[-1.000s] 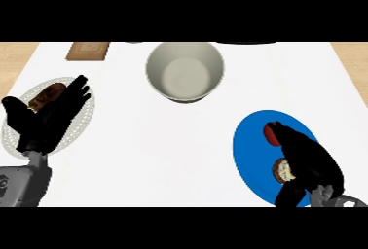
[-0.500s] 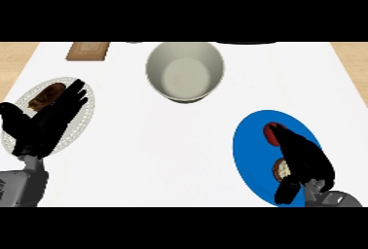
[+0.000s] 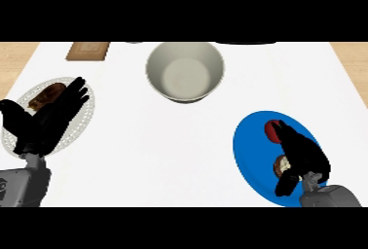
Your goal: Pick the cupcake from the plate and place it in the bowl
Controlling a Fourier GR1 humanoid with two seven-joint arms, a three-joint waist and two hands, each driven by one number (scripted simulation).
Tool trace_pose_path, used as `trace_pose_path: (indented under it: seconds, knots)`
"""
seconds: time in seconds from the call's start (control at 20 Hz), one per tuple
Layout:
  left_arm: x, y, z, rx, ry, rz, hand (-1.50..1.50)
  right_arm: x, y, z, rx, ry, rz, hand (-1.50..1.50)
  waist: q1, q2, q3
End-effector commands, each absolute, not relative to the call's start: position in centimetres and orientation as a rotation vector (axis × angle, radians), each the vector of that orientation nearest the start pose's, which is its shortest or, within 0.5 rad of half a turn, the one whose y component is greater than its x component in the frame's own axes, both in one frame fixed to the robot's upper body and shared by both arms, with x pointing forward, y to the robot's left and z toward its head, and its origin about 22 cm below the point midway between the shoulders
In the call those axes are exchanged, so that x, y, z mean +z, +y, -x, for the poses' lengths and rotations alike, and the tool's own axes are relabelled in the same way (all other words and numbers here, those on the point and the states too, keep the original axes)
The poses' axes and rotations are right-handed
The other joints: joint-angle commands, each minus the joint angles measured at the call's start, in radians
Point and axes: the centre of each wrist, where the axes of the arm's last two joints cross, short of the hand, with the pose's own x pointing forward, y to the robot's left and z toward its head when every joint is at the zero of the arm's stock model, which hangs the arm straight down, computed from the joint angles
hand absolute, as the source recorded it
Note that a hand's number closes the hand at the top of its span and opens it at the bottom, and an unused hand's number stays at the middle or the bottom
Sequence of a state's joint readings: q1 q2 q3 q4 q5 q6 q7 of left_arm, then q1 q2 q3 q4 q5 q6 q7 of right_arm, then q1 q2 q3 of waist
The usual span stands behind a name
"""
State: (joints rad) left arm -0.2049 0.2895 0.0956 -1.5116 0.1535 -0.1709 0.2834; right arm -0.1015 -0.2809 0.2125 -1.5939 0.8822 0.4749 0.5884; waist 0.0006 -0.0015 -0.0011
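Note:
The cupcake sits on the blue plate (image 3: 251,146) at the right, mostly hidden under my right hand (image 3: 305,155). A separate red, round object shows by the fingertips, and a brown and cream part (image 3: 281,166) of the cupcake shows between thumb and palm. The right hand lies over the cupcake with fingers stretched out and thumb apart, open. The beige bowl (image 3: 185,72) stands at the back middle with nothing in it. My left hand (image 3: 50,121) rests open at the left, fingers up.
Partly under the left hand lies a white plate (image 3: 84,116) with a brown pastry (image 3: 46,95) on it. A small wooden board (image 3: 88,50) lies at the back left. Bare white counter separates the blue plate from the bowl.
The right hand has settled slightly lower over the cupcake. The left hand has barely shifted.

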Motion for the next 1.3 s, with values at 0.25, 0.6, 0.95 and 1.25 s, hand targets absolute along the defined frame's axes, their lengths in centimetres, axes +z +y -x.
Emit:
trace_pose_path:
  seconds: [0.25, 0.6, 0.95, 1.25]
  knots:
    - [6.7, 29.3, -29.2, -0.207, -1.415, -0.026, 0.00, 1.3, -24.5, -28.3, 1.176, -0.809, 0.801, 1.50, 0.005, 0.002, 0.002]
    - [6.0, 29.6, -28.9, -0.204, -1.409, -0.012, 0.00, -0.1, -24.2, -26.0, 1.161, -0.866, 0.831, 1.50, 0.000, 0.001, 0.001]
    - [5.1, 31.0, -29.6, -0.220, -1.421, -0.035, 0.00, 2.0, -22.5, -26.0, 1.193, -0.919, 0.816, 1.50, -0.003, 0.001, 0.001]
    - [5.9, 31.7, -28.8, -0.214, -1.430, -0.028, 0.00, 3.9, -26.9, -28.4, 1.205, -1.024, 0.823, 1.50, 0.004, 0.003, 0.001]
